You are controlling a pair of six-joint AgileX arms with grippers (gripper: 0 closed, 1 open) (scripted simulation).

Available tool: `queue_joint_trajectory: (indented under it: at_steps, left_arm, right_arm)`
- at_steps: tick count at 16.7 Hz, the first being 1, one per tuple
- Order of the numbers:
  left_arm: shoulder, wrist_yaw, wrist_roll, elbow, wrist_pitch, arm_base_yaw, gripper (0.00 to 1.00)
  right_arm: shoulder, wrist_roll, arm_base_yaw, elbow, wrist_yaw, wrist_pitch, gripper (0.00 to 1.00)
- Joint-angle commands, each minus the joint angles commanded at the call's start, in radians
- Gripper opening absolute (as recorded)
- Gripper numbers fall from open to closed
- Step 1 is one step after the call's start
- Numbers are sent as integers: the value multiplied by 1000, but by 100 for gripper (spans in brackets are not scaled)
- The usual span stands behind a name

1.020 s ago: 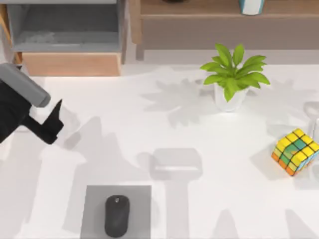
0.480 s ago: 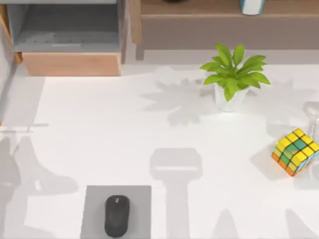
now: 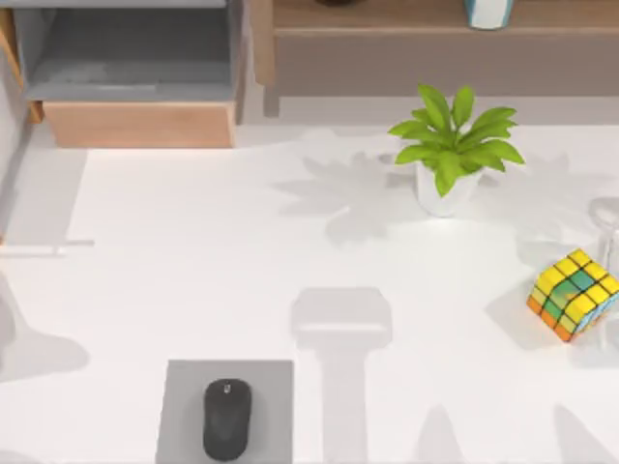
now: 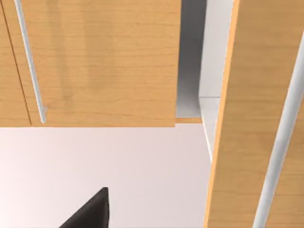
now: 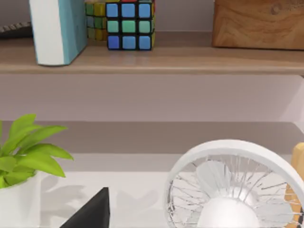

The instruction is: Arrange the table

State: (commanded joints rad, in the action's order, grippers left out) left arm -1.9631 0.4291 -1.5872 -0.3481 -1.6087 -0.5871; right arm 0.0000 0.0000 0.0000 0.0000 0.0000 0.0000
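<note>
Left gripper (image 4: 90, 211): dark fingertip at the edge of the left wrist view, facing light-wood cabinet doors (image 4: 95, 61) with a thin white handle (image 4: 29, 61); can't tell the jaw opening, nothing visibly held. Parked off the surface by the look of it.

Surface (image 3: 193, 222), left to right in the top view:
- shelf unit (image 3: 135, 121) at the back left, grey open bay over a wood front
- grey mat (image 3: 276, 387) at the near edge, black mouse (image 3: 226, 418) lying on it
- potted plant (image 3: 450, 155) upright, right of centre, toward the back
- puzzle cube (image 3: 573, 295) near the right edge, tilted on a corner, well apart from the plant

Right gripper (image 5: 90, 211): same story, one dark tip in its wrist view, opening unreadable, no load seen. Looks at a white desk fan (image 5: 232, 185) close by, plant leaves beside it, and a wall shelf (image 5: 152, 59) carrying a second cube (image 5: 128, 23), a blue-and-white book (image 5: 54, 28) and a wooden box (image 5: 259, 21).

Progress, as a judgement: mouse already on mat, reads as done. Loose cube on the surface likely the remaining item, probably bound for the shelf next to its twin. No grasp underway on either side.
</note>
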Motion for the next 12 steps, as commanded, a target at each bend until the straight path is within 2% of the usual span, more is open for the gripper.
queue_joint_trajectory:
  at_steps: [12]
  left_arm:
    - [-33, -38, 0, -94, 60, 38, 100]
  right_arm:
    - [0, 0, 0, 0, 0, 0, 100]
